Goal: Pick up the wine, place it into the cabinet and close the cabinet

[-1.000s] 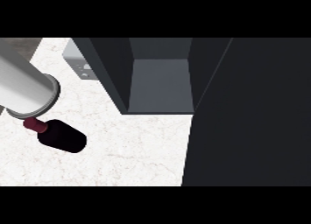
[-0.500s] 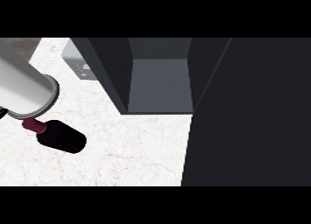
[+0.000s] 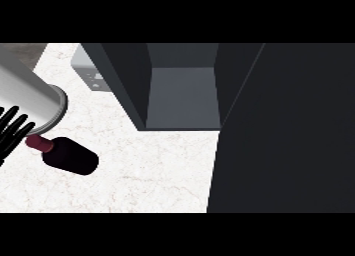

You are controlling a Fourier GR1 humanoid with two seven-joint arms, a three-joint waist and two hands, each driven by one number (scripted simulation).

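The wine bottle (image 3: 71,156) is dark with a maroon neck and sits on the white marble counter (image 3: 150,175), left of the cabinet. Its neck points up-left toward my left hand (image 3: 6,131). That hand shows at the view's left edge with straight, spread fingers just beside the neck, holding nothing. A pale grey cylinder (image 3: 17,95) runs in from the upper left above it. The dark cabinet (image 3: 184,95) stands open, its grey inside bare. Its dark door (image 3: 291,130) fills the right side. My right hand shows nowhere.
A small grey appliance (image 3: 90,72) stands behind the cabinet's left wall, at the counter's back. The cabinet's left wall (image 3: 128,85) rises between the bottle and the opening. Bare marble stretches in front of the cabinet.
The pale grey cylinder has stayed in place. The hand, earlier barely in view, now shows spread fingers left of the bottle's neck. The bottle has barely moved.
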